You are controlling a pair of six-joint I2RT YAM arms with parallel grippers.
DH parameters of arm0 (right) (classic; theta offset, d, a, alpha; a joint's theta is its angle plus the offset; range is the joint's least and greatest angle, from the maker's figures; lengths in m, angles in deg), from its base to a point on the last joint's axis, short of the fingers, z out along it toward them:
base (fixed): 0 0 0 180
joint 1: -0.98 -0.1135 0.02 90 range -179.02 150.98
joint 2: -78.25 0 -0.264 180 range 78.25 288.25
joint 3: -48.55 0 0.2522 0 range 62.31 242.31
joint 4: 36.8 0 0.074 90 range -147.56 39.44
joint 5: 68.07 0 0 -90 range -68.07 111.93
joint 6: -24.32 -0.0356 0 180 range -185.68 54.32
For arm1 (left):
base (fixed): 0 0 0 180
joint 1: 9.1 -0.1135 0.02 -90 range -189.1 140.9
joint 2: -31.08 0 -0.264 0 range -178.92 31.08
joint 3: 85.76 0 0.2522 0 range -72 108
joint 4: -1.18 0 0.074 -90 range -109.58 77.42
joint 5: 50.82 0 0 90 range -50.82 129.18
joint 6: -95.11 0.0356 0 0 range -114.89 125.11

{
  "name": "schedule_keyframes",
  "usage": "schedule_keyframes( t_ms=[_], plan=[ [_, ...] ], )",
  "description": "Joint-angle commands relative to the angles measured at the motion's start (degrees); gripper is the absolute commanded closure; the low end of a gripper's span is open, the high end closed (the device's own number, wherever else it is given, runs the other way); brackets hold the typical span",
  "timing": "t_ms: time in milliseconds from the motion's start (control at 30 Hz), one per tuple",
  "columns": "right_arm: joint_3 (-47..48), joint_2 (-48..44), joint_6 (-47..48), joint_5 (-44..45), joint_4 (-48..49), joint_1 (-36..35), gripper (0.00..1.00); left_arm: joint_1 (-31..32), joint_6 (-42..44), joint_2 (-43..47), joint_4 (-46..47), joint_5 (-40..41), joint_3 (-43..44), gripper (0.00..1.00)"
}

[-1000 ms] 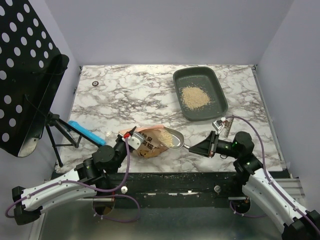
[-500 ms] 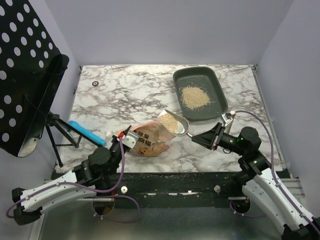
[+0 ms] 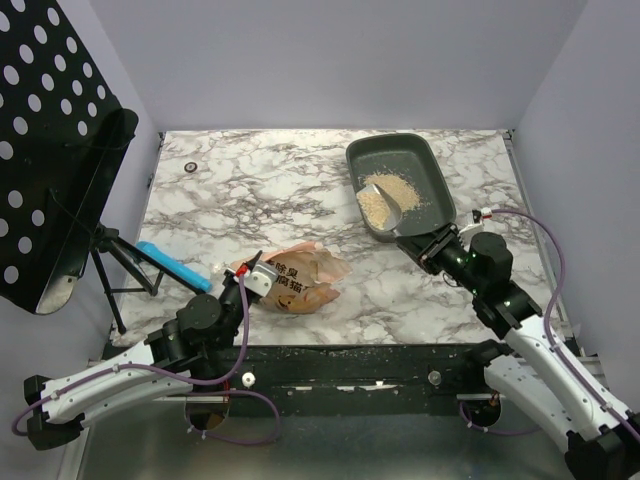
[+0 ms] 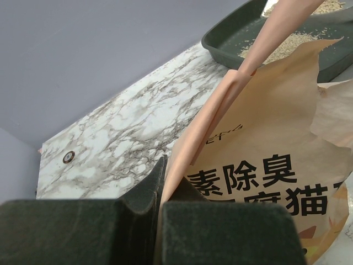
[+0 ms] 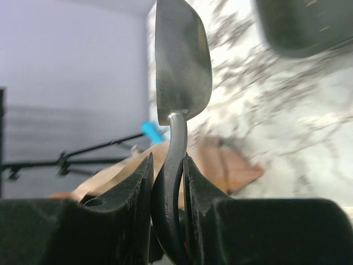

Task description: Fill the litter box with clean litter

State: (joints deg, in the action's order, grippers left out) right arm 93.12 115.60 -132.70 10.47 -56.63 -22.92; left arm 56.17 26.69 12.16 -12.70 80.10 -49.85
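Nearest the arm bases, the left gripper [image 3: 258, 272] is clamped on the upper edge of the litter bag [image 3: 302, 280], an orange-tan printed pouch lying on the marble table [image 3: 250, 190]. The left wrist view shows the fingers pressed together with the bag's folded lip between them. Writing on the bag is Chinese, in dark characters: "素除臭" on one line and "腐猫" below it, both partly hidden by the gripper and the bag's folds. No brand name is readable, and no other label shows anywhere. A blue object [image 3: 172, 266] lies just left of the bag, beside the foot of a black perforated stand [image 3: 50, 150]. Further out, the right gripper [image 3: 428, 243] pinches the curved handle of the metal scoop [image 3: 386, 208], jaws tight on either side of it in the right wrist view. The scoop's bowl hangs over the near half of the litter box [image 3: 395, 140], which sits at the far right of the table. The bowl still has litter in it. The clean litter [image 3: 388, 192] forms one small heap in the middle of the box, with bare grey floor all round it. Judgement: filling is under way but early. The heap covers a minor share of the floor, so several more scoops from the bag look needed. A small round fitting [image 3: 190, 167] lies at the far left.
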Motion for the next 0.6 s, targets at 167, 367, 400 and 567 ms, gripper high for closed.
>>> schedule_keyframes(
  t_ms=[167, 367, 400, 567],
  plan=[
    [0.5, 8.4, 14.9, 25.7, 3.3, 0.3, 1.00, -0.2, 0.1, 0.7, 6.6, 2.7, 2.5, 1.00],
    [9.3, 19.9, 24.0, 27.8, -1.7, 0.8, 0.99, -0.6, 0.2, 0.1, 6.7, 2.4, 2.6, 1.00],
    [11.6, 22.3, 25.6, 28.0, -3.3, 0.9, 1.00, -0.6, 0.1, 0.0, 6.6, 2.4, 2.5, 1.00],
    [24.4, 32.5, 36.4, 30.4, -11.2, 1.0, 1.00, -0.8, -0.1, -0.1, 6.4, 2.1, 2.6, 1.00]
  ],
)
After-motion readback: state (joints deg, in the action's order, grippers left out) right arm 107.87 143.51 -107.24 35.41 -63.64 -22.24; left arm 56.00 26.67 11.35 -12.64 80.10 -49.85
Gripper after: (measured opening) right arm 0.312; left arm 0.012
